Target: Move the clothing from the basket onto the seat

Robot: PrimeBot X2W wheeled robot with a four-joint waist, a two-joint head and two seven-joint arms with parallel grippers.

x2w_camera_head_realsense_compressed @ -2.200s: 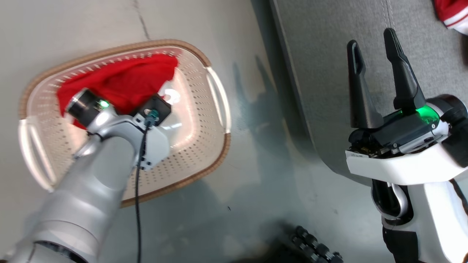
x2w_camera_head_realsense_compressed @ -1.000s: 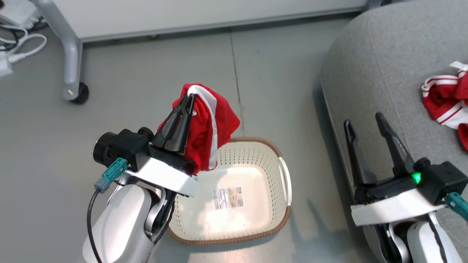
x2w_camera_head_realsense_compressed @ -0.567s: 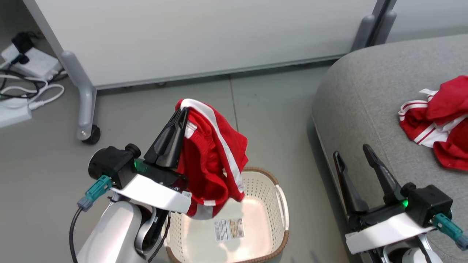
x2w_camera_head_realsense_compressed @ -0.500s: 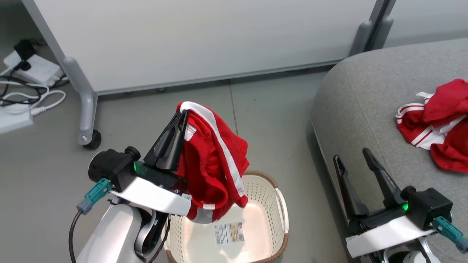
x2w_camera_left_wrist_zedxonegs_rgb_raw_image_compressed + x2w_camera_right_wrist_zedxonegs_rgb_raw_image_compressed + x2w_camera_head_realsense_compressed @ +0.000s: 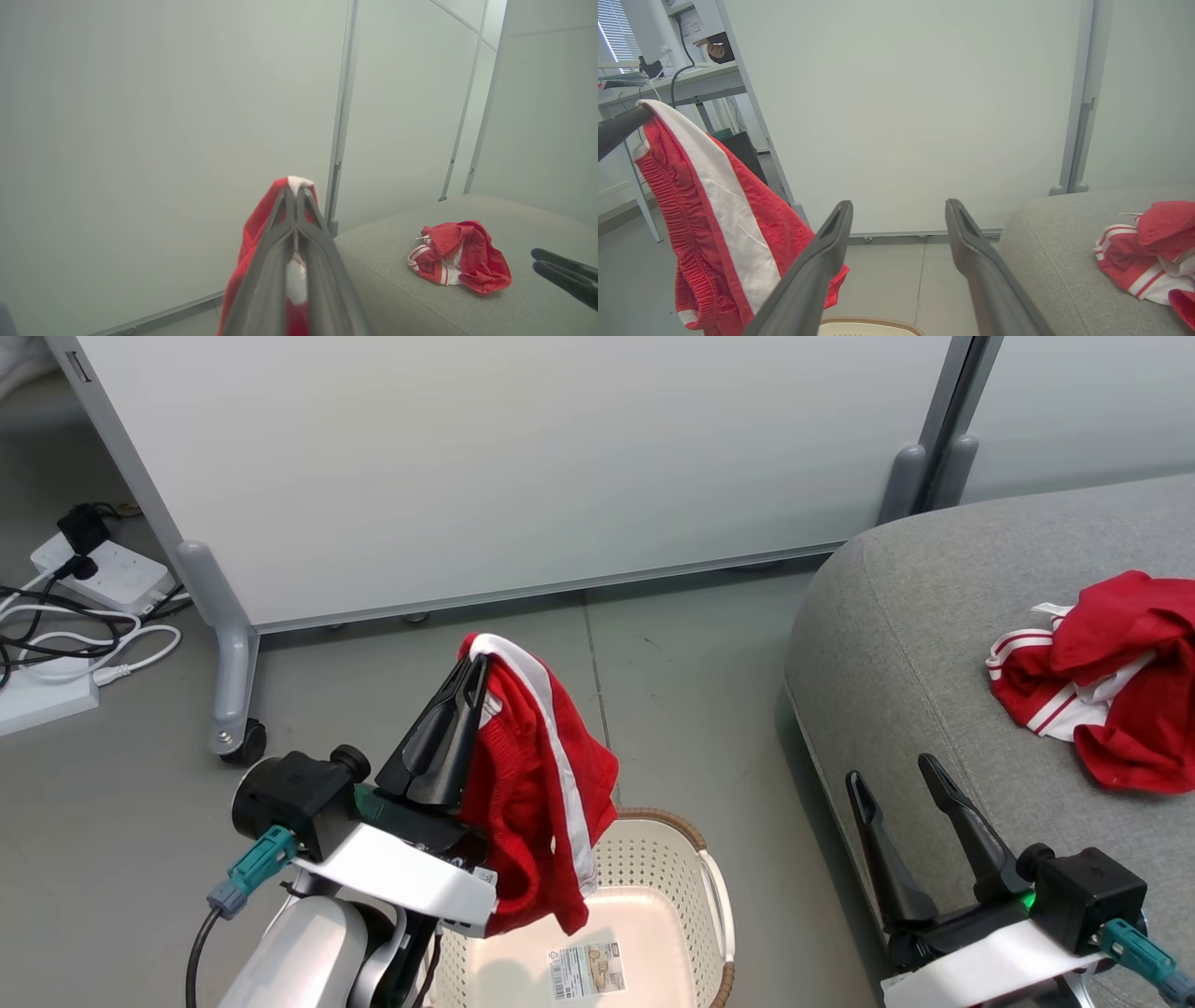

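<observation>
Between left gripper (image 5: 475,665) and right gripper (image 5: 892,772), floor (image 5: 691,709) lies open to the seat (image 5: 896,644) edge; a partition (image 5: 523,457) stands beyond the fingertips. Left fingers pinch shut on red clothing (image 5: 523,784), clear above the basket (image 5: 658,859) rim; right fingers spread wide, empty. Since half a second ago only the head camera tilted up; grip unchanged. Clothing hangs long axis down from left fingertips. Second garment (image 5: 1120,644) lies on the seat, right of right fingers.
</observation>
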